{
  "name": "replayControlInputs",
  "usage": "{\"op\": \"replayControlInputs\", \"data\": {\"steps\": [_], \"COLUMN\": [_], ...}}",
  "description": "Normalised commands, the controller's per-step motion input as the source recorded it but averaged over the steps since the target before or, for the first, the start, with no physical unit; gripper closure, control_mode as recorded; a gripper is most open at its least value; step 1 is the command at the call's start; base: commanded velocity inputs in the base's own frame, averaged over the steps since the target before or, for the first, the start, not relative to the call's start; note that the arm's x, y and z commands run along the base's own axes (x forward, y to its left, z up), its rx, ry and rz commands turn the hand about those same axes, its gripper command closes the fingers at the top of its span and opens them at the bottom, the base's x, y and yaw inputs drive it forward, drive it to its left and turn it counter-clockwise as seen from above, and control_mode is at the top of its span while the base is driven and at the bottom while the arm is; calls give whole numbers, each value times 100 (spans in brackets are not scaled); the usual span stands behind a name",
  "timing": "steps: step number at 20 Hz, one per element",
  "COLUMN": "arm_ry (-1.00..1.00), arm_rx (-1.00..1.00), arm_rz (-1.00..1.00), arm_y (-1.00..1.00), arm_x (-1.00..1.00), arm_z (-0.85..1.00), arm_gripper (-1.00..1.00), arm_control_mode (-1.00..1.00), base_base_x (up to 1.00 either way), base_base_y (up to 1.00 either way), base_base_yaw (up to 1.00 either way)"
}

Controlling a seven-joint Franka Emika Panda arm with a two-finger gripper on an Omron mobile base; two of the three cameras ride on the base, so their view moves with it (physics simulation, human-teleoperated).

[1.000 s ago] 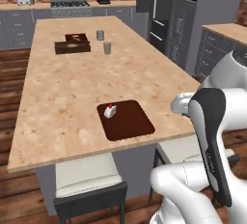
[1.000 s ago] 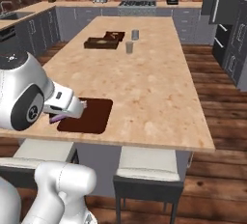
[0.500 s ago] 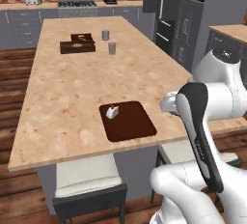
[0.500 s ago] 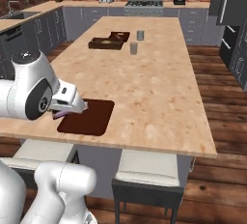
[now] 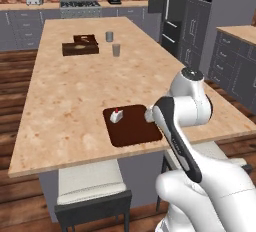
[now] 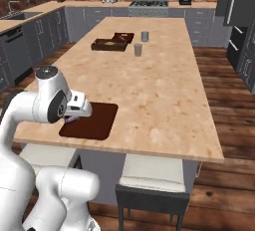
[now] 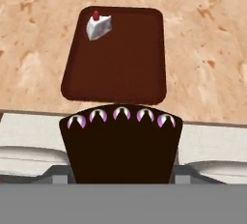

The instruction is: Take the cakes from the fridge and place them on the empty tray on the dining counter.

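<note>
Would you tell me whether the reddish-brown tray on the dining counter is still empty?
No: the white cake with its red berry already sits on the tray, near one corner. The rest of its surface is bare.

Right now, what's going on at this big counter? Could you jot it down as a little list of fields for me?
white cake: slice with a red berry, lying on the tray near a corner
tray: flat dark reddish-brown square, at the near edge of the dining counter
chocolate cake: dark wedge with pale dollops, held in the gripper in front of the tray, not on it
further along: a thicker brown tray and two cups
</note>
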Motion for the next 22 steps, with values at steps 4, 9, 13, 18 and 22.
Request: {"op": "replayControlInputs", "data": {"steps": [4,9,13,18,22], "arm_ry": [0,-1,0,0,0], "arm_rx": [0,0,0,0,0], "arm_rz": [2,3,4,3,2], "arm_y": [0,0,3,22,18], "arm_x": [74,51,59,67,70], "arm_z": [-50,-55,-59,-50,-47], "arm_gripper": [100,100,100,100,100], "arm_control_mode": [-100,-100,-100,-100,-100], "base_base_x": [0,0,0,0,0], "base_base_y": [0,0,0,0,0], "base_base_yaw": [0,0,0,0,0]}}
